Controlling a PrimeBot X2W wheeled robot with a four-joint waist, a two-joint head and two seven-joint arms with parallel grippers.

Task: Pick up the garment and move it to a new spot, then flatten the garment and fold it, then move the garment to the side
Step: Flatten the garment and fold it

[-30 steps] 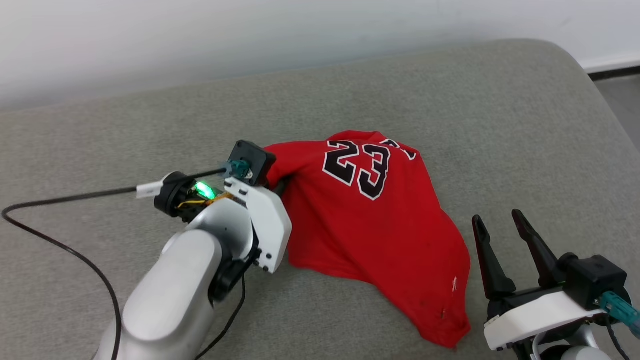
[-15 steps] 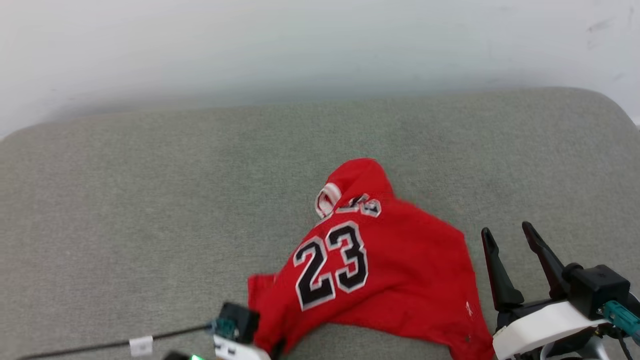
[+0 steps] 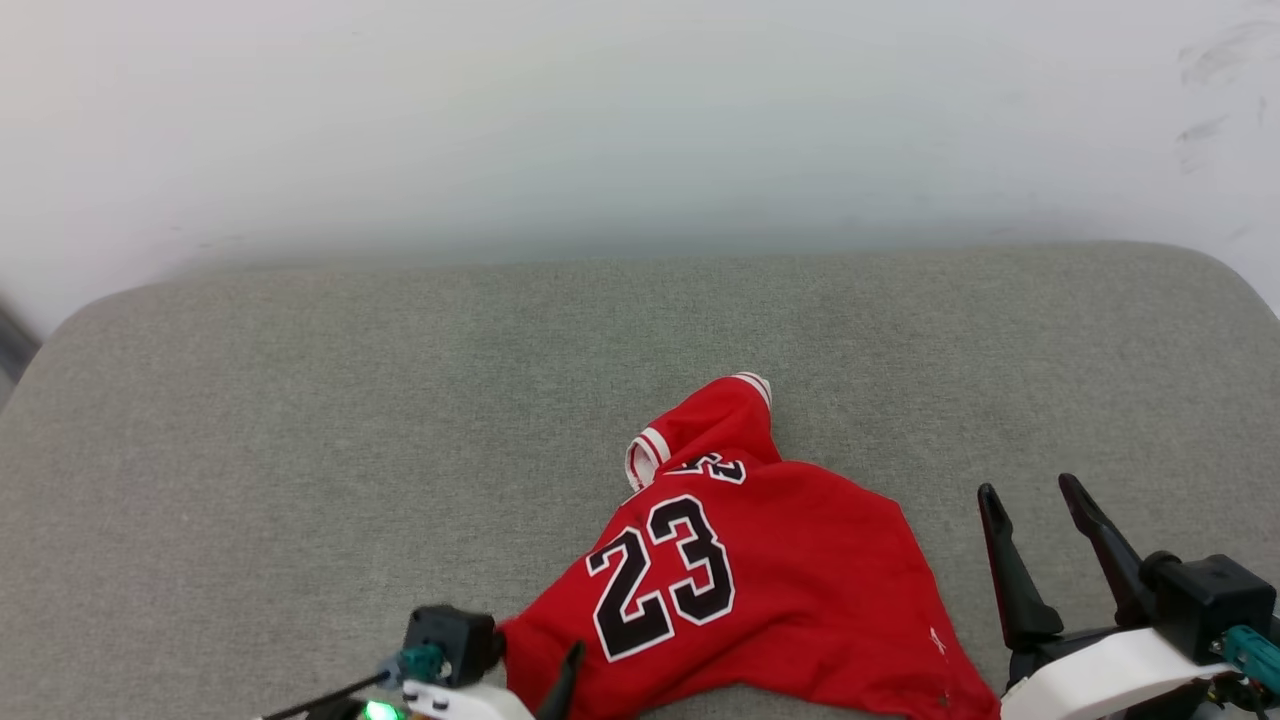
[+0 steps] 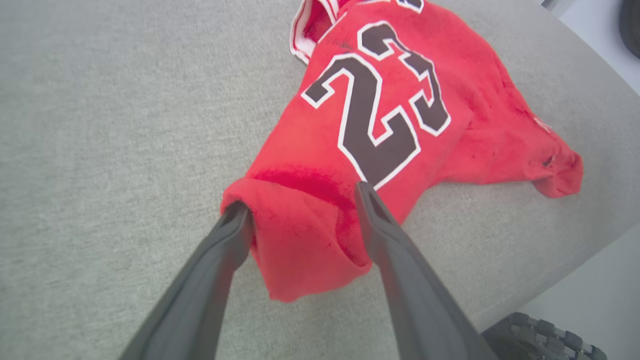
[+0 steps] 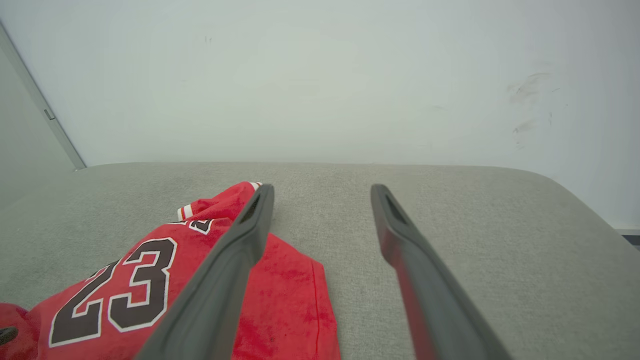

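Near pad's (image 3: 300, 400) front edge, L gripper (image 4: 300, 201) straddles a shirt (image 3: 800, 570) fold, fingers (image 4: 210, 280) spread, not clamped. R gripper (image 3: 1028, 485) beside shirt, likewise splayed, pointing to back edge.

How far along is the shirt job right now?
Relocation looks about done: the garment lies crumpled on the cushion, the left pincer open around a bunched corner. The right pincer sits open beside it. Flattening, folding and moving it aside remain.
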